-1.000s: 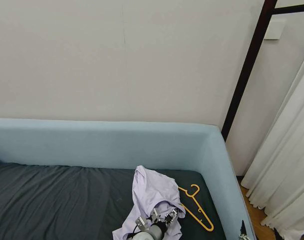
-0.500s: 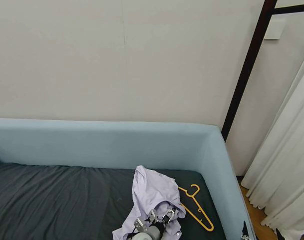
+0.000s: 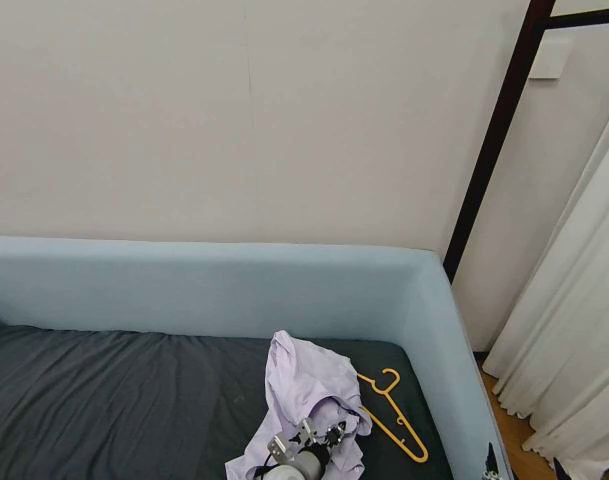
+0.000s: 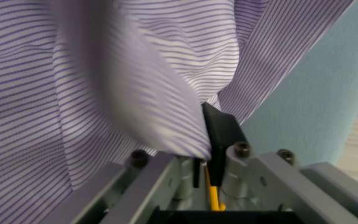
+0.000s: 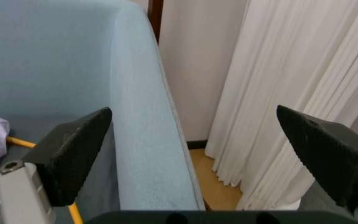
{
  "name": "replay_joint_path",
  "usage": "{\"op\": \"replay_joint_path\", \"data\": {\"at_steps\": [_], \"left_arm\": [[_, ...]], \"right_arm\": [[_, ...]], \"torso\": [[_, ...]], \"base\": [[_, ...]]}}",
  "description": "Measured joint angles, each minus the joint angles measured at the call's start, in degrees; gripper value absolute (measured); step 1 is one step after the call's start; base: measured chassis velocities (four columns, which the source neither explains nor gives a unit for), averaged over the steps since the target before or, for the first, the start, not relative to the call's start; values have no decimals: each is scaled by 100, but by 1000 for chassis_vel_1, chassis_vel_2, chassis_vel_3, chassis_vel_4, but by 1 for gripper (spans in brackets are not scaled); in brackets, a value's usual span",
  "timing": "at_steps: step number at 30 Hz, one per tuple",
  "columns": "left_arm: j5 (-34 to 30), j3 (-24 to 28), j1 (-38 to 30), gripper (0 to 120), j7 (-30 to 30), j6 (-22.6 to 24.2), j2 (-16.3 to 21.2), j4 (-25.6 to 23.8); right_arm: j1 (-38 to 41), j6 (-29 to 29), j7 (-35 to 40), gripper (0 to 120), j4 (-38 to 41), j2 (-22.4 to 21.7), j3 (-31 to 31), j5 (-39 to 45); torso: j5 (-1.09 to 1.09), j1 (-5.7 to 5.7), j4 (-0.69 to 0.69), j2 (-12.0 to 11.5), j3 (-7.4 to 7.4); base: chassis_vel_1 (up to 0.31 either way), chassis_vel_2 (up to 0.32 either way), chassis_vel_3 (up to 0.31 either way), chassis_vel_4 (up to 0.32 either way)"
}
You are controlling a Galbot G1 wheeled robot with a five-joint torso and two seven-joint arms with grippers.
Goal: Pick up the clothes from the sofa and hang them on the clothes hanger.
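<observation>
Down on the sofa (image 3: 184, 290), the shirt (image 3: 294, 385) lay crumpled toward five o'clock, with the hanger (image 3: 394, 410) just at its three o'clock. The left gripper (image 3: 321, 437) was clenched on the shirt, while the right gripper (image 5: 195, 154) gaped, released.

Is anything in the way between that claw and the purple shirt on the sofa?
Nothing visible. The left gripper is on the lilac striped shirt, a fold pinched between its fingers. The yellow hanger lies beside the shirt, not between them. The right gripper hangs open by the sofa's arm.
</observation>
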Motion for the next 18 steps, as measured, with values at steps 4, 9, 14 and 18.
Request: {"op": "replay_joint_path", "data": {"at_steps": [4,9,14,18], "left_arm": [[103,57,97,0,-61,0,119,-230],[536,146,361,0,-188,21,601,-857],[1105,174,517,0,-286,143,1147,-1463],[1432,135,565,0,-332,294,1636,-1955]], "right_arm": [[31,0,0,100,-10,20,-32,1],[80,-1,4,100,-3,31,-119,31],[119,-18,15,100,57,-8,-207,101],[142,-43,22,100,136,-67,-319,196]], "torso": [[0,0,0,0,0],[-1,0,0,0,0],[-1,0,0,0,0],[-1,0,0,0,0]], "base": [[0,0,0,0],[0,0,0,0],[0,0,0,0],[0,0,0,0]]}}
